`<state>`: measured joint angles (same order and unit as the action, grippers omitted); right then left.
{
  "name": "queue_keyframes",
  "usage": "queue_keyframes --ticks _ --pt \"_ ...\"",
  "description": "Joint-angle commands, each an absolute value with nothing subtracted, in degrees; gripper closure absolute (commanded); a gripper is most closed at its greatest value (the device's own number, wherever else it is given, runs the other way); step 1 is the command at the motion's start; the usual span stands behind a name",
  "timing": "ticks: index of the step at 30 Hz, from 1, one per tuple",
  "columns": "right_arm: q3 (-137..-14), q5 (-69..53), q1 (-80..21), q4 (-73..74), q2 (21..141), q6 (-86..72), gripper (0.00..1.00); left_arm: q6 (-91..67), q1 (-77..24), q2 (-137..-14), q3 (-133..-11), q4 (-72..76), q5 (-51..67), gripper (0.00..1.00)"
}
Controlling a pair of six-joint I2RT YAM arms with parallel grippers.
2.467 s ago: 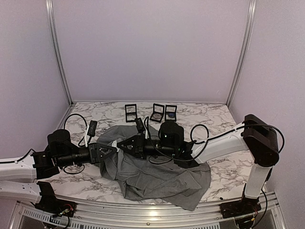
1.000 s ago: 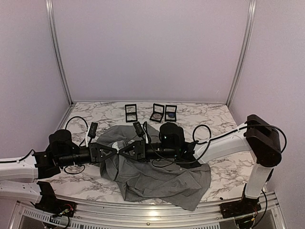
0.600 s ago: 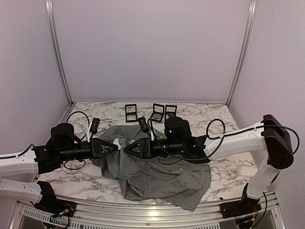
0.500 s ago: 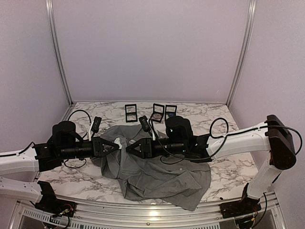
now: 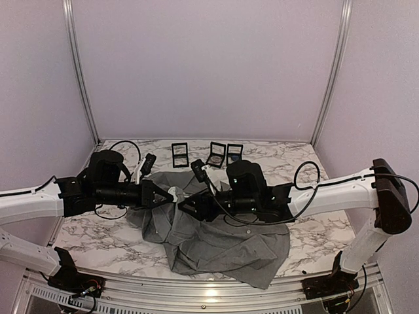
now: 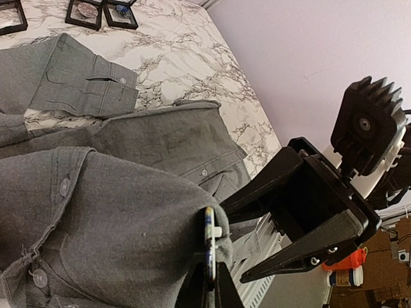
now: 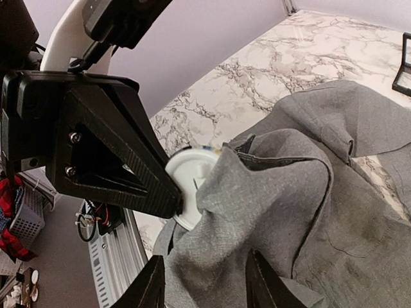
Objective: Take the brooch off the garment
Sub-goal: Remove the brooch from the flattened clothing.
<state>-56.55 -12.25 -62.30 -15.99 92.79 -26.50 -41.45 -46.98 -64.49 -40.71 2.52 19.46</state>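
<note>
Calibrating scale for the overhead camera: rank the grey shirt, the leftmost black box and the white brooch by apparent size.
1. grey shirt, by far.
2. leftmost black box.
3. white brooch, only partly showing, so its true rank against the box is unsure.

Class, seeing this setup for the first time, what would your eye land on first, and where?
The left gripper and right gripper meet nose to nose over the crumpled grey shirt in the middle of the marble table. The left one pinches a round white brooch at a lifted fold; the right one stands open beside it. Three small black display boxes stand at the far edge.
</note>
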Motion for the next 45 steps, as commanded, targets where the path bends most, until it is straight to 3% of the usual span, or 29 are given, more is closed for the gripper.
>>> queue_keyframes --ticks 1,10,24,45 --pt "-59.0 -10.3 -63.2 -14.1 93.6 -24.5 0.6 -38.5 -46.6 -66.2 -44.2 -2.7 21.0 1.0" --pt "-57.5 -10.6 -63.4 -15.4 95.0 -26.7 0.69 -37.8 -46.6 -67.3 -45.9 -4.3 21.8 1.0" --pt "-56.3 -7.7 -63.5 -13.9 94.1 -27.5 1.0 -35.3 -46.6 -67.5 -47.0 -8.6 22.2 1.0" --pt "-56.7 -3.3 -63.6 -12.9 92.0 -25.9 1.0 -35.6 -47.4 -71.0 -46.7 -11.5 24.0 1.0"
